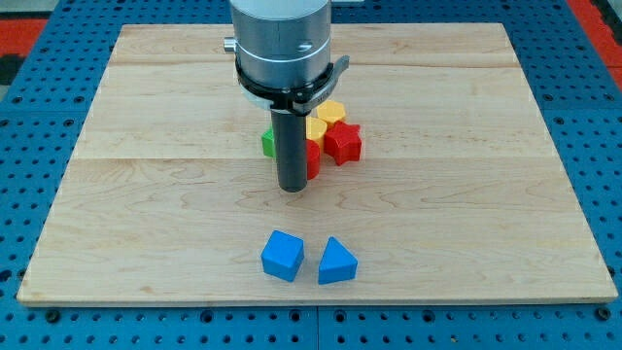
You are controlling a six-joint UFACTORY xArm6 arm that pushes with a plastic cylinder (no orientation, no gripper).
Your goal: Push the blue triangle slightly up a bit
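The blue triangle (336, 262) lies near the view's bottom, just right of centre, on the wooden board (146, 194). A blue cube (283, 256) sits close to its left, with a small gap between them. My tip (293, 189) is at the end of the dark rod, above the two blue blocks and well apart from them, nearer the cube's column than the triangle's. The tip touches neither blue block.
A cluster sits right behind the rod: a red star (343, 142), a yellow block (330, 113), another yellow piece (317, 127), a red block (313, 157) and a green block (267, 142) partly hidden by the rod. A blue pegboard (39, 97) surrounds the board.
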